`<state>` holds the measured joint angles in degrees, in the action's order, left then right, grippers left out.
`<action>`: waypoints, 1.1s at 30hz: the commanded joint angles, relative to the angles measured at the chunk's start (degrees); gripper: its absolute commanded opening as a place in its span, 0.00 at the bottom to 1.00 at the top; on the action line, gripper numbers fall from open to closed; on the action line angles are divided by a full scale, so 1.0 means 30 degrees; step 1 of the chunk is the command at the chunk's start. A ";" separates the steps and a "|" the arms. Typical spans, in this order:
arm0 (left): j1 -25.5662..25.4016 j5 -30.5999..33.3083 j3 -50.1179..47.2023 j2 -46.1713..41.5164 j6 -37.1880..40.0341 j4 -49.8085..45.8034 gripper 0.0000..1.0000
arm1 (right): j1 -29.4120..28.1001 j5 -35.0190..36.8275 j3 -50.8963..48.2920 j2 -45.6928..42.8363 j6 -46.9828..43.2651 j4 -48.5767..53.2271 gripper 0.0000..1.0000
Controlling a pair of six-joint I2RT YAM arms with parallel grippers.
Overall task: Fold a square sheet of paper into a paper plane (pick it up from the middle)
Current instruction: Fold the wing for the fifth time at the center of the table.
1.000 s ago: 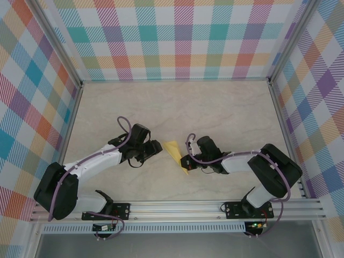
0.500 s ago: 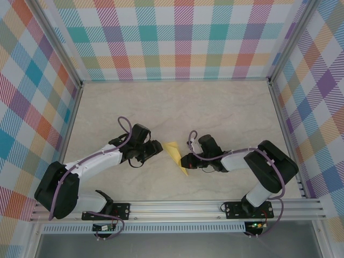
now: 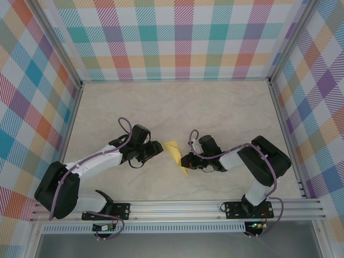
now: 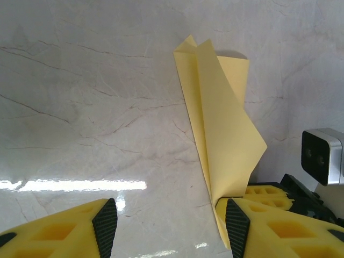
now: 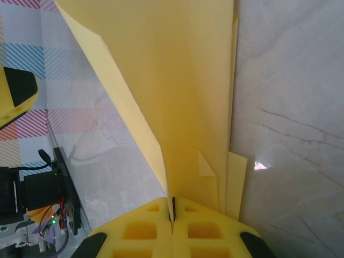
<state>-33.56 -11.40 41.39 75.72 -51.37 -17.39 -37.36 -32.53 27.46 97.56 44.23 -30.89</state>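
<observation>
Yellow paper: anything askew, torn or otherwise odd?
No tear shows. The folded yellow paper, pinched in the right hand, has layers splaying apart rather than lying flat, and a small dog-eared corner sits near that hand.

I see yellow paper (image 3: 173,151) folded into a narrow pointed shape, layers splayed, mid-bench (image 3: 215,107), near end pinched in right pincer (image 3: 185,162).
</observation>
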 commanded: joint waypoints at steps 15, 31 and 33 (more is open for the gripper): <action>0.0171 -0.0677 -0.0465 -0.0096 0.0183 0.1477 0.55 | 0.0641 -0.1296 -0.0330 -0.0536 0.2304 -0.1443 0.00; -0.0034 -0.0827 -0.0718 -0.0053 0.0192 0.1928 0.54 | 0.1054 -0.2018 -0.0277 0.0528 0.3735 -0.1897 0.00; -0.0063 -0.0859 -0.0688 0.0024 0.0192 0.1972 0.54 | 0.1077 -0.2116 -0.0235 0.0732 0.3685 -0.1237 0.00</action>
<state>-33.63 -13.02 40.18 75.70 -51.37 -12.88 -34.50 -37.21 26.72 98.67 54.89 -35.75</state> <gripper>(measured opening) 0.540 0.046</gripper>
